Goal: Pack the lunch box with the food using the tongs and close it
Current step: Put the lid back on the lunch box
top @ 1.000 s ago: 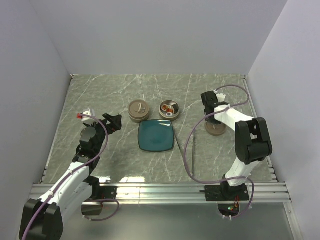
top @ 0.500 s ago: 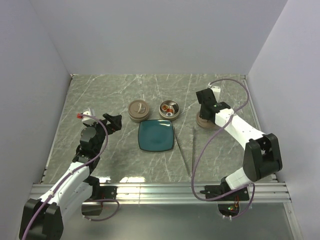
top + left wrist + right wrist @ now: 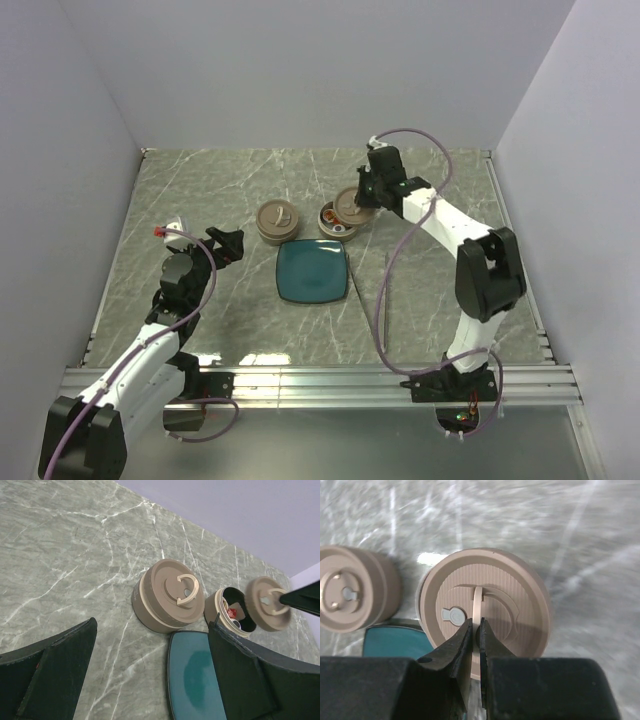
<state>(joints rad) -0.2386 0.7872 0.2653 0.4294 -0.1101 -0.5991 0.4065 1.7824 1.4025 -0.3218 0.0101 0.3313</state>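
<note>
R gripper: fingers clenched almost fully together, pinching the thin upright loop handle on top of the round tan lid. Nothing else is touched. In the L wrist view the lid hangs tilted and unseated, overlapping the far-right rim of the open tub. That tub sits just past the far-right corner of the teal plate. The food lies inside it, a red bit and a white piece showing; the rest is hidden by the wall and lid, so can't tell how much is in there. The food is thus below and slightly plate-side of the R fingers, apart from them. Closed tub, with its own lid on and handle upright, sits just past the plate's far-left corner, beside the open one and not touching it. Tongs lie flat on the table just right of the plate, parallel to its right edge, well apart from both grippers. L gripper: fingers spread wide, released, holding nothing. It hovers left of the plate and points toward the tubs w/o contact.
</note>
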